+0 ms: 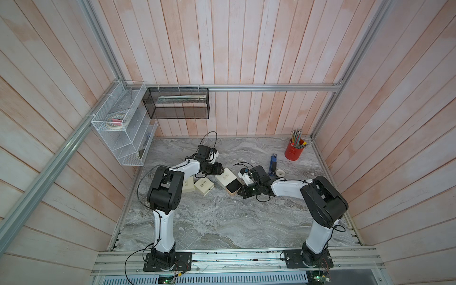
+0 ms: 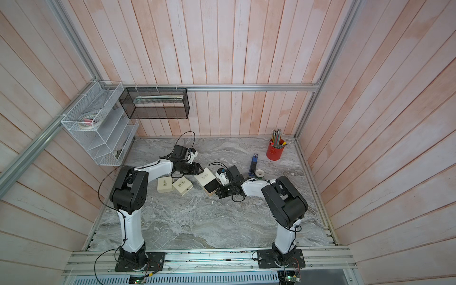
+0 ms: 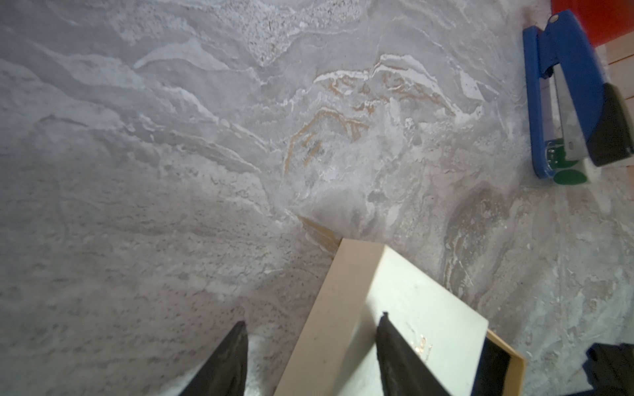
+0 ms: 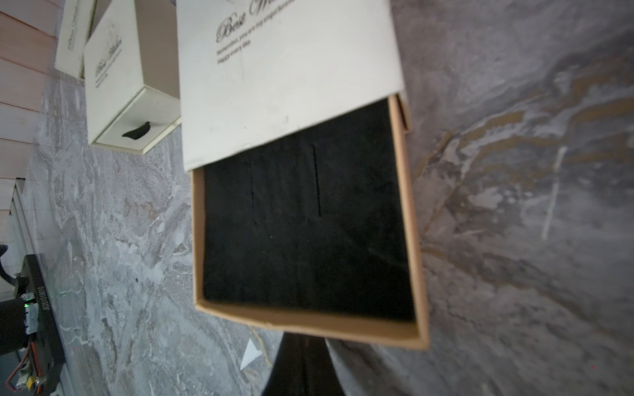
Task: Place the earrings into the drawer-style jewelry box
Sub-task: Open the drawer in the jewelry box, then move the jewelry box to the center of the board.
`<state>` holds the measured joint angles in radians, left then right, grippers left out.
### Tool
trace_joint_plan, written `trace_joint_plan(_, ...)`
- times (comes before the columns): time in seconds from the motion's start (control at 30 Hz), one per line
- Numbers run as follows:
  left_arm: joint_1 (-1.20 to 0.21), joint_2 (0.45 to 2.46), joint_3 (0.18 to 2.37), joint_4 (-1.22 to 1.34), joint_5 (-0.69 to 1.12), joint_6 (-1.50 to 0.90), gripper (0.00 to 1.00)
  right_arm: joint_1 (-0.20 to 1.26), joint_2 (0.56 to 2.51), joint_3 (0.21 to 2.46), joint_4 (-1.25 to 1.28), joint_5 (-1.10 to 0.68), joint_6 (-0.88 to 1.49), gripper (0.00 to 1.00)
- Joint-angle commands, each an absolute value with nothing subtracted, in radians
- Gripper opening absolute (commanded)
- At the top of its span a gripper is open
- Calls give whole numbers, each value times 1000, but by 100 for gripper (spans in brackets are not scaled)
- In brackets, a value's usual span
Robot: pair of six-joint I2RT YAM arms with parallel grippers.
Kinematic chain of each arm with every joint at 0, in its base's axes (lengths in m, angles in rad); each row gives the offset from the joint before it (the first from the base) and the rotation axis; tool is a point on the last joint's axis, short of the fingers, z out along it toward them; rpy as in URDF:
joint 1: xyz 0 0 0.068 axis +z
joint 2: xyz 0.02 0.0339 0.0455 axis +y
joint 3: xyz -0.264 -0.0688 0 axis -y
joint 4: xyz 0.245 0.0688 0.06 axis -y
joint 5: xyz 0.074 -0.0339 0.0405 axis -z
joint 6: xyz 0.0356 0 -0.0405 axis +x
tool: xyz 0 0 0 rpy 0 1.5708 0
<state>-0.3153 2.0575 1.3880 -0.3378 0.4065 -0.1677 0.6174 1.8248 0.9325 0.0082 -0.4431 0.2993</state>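
Note:
The drawer-style jewelry box (image 1: 225, 178) (image 2: 204, 178) lies mid-table: a cream sleeve with its tan drawer (image 4: 408, 219) slid out, showing a bare black lining. My left gripper (image 1: 220, 170) (image 3: 314, 319) is open at the sleeve's far end. One finger (image 3: 398, 353) rests on the sleeve's top (image 3: 422, 295); the other stands off its side, above the table. My right gripper (image 1: 240, 192) (image 4: 302, 339) is shut, its tips against the drawer's front wall. Whether anything is pinched there is hidden. The earrings show in no view.
Two more cream boxes (image 1: 204, 186) (image 1: 188, 183) lie left of the open one, under my left arm. A blue stapler (image 1: 272, 165), a tape roll (image 1: 280, 172) and a red pencil cup (image 1: 294, 149) stand back right. A white paper scrap (image 4: 250, 353) lies near the right fingertips.

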Motion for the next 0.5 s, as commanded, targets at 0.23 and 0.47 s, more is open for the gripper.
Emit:
trace_joint_plan(0.23, -308, 2111, 1399, -405, 310, -147, 60, 619, 1814, 907, -39, -437, 308, 0)
trace_joint_plan(0.47, -307, 2050, 1487, -416, 322, -186, 76, 622, 1843, 962, -50, -442, 299, 0)
